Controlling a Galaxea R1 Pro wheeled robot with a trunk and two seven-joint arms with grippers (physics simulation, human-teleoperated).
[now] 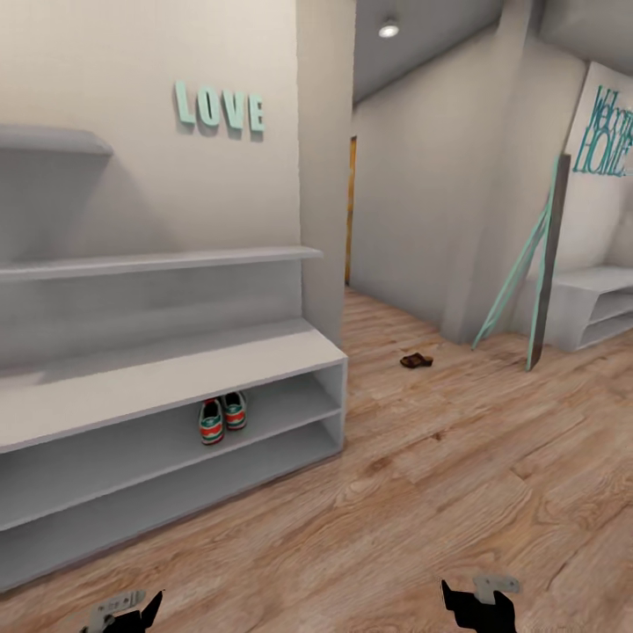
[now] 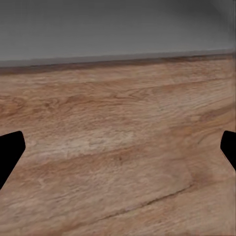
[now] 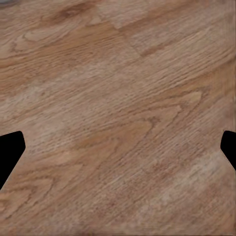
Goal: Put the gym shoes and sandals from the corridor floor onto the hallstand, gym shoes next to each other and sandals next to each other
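Nearest, at the bottom of the head view, the left tool (image 1: 123,613) and the right tool (image 1: 482,600) hang low over the corridor floor (image 1: 422,492), both only partly in frame. The wrist views add what that view cannot: the left tool (image 2: 118,147) has its two dark fingertips (image 2: 10,152) spread wide to either edge of the picture with nothing between them but wood planks, and a pale-grey band beyond the boards. The right tool (image 3: 118,150) is spread just as wide and empty, looking straight down on bare wood grain.

Further on stands the hallstand (image 1: 167,369), its pale surface bare. The two gym shoes (image 1: 221,418) sit side by side, touching, on the upper open shelf under that surface, toward the hallstand's right end, heels facing out. Above the hallstand, teal letters reading LOVE (image 1: 219,109) hang on the wall.

Well beyond the hallstand's right end, the sandals (image 1: 416,360) lie on the floor as a small brown shape; I cannot tell whether it is one or both. Beyond them a leaning teal frame (image 1: 536,272) rests against the far wall.
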